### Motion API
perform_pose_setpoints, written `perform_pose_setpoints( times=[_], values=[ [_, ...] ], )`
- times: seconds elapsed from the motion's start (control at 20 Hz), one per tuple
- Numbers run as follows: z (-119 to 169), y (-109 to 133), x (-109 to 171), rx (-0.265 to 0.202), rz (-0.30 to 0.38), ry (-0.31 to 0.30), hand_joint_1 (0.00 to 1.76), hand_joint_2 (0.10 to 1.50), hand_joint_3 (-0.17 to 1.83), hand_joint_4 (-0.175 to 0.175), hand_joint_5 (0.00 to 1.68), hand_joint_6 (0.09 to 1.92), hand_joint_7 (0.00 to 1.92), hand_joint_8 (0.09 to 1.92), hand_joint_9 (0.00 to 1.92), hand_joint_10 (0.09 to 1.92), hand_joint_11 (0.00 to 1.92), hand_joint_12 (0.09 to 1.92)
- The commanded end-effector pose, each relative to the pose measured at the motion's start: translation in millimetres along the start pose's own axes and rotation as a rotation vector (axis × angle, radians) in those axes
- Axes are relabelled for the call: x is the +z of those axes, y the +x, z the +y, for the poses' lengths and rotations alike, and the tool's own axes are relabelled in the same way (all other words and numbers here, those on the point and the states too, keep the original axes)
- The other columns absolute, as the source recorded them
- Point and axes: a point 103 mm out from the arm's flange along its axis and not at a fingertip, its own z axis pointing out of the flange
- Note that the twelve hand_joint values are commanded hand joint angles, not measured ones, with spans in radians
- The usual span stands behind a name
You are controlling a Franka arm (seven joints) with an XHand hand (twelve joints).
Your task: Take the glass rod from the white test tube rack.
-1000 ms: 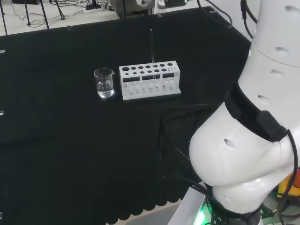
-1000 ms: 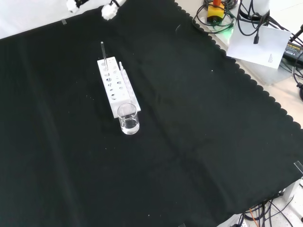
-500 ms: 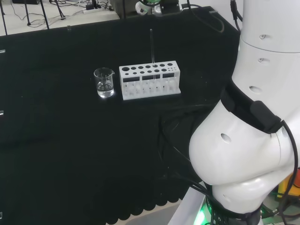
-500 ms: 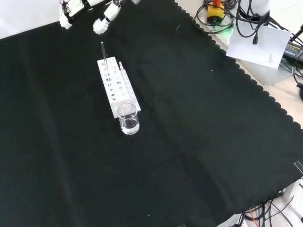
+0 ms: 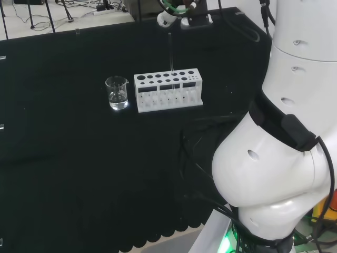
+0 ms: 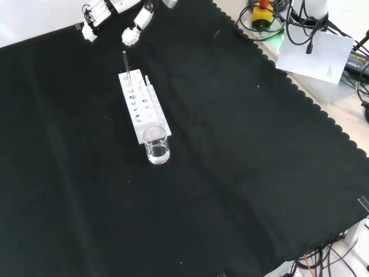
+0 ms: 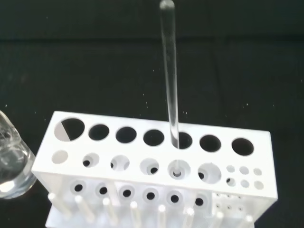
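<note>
- Fingers [image 6: 91,30]: in the front view I see them spread and fairly straight, with a wide gap between the finger group and the thumb tip, closing on nothing.
- The black and white robot hand [image 6: 118,6] hangs above the far end of the bench in the front view, just beyond the top of the rod and apart from it; in the head view its white tips [image 5: 166,19] sit just above the rod's upper end.
- The thin clear glass rod [image 7: 169,80] stands nearly upright in a hole of the back row of the white plastic test tube rack [image 7: 156,166], third hole from the end bearing the cluster of small holes. In the front view the rod [image 6: 125,64] rises from the far end of the rack [image 6: 143,105].
- The small clear glass beaker [image 6: 157,145] with a little clear liquid touches or nearly touches the near end of the rack in the front view, well away from the rod. In the head view it stands just left of the rack.
- Step in hand, as I judge it: the approach to the grasp. I would bring the thumb and fingers down either side of the upper rod, keeping the opening wide until the rod lies between them.
- I would pinch high on the rod and then lift straight along its axis, so that it clears the hole without levering or tipping the rack.
- Risk, in my judgement: a sideways nudge before closing could tilt the rod in its hole, so I would centre first using the wrist view.
- The black cloth [image 6: 248,173] around the rack is otherwise bare.
</note>
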Motion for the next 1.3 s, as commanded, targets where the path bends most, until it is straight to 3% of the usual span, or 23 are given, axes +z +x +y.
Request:
perform_pose_setpoints(
  times=[0.05,0.3,0.75,0.85,1.0,1.3],
  values=[
    [-1,6,13,0.078,-0.051,0.045,0.61,1.27,-0.17,-0.175,0.08,0.09,0.00,0.56,0.00,0.66,0.00,0.89],
    [-3,4,24,0.057,-0.022,0.035,0.60,1.27,-0.17,-0.175,0.09,0.09,0.00,0.65,0.00,0.75,0.00,0.98],
    [-19,-23,46,0.024,0.027,0.043,0.60,1.28,-0.17,-0.175,0.11,0.09,0.00,0.87,0.02,0.91,0.00,1.15],
    [-23,-27,46,0.035,0.029,0.039,0.59,1.28,-0.17,-0.175,0.12,0.09,0.01,0.90,0.04,0.93,0.00,1.19],
    [-20,-25,48,0.031,0.011,0.051,0.59,1.28,-0.17,-0.175,0.13,0.09,0.06,0.93,0.11,0.95,0.00,1.29],
    [-2,-7,56,-0.019,-0.001,0.052,0.60,1.29,-0.17,-0.175,0.17,0.09,0.22,0.97,0.43,0.94,0.07,1.42]
  ],
)
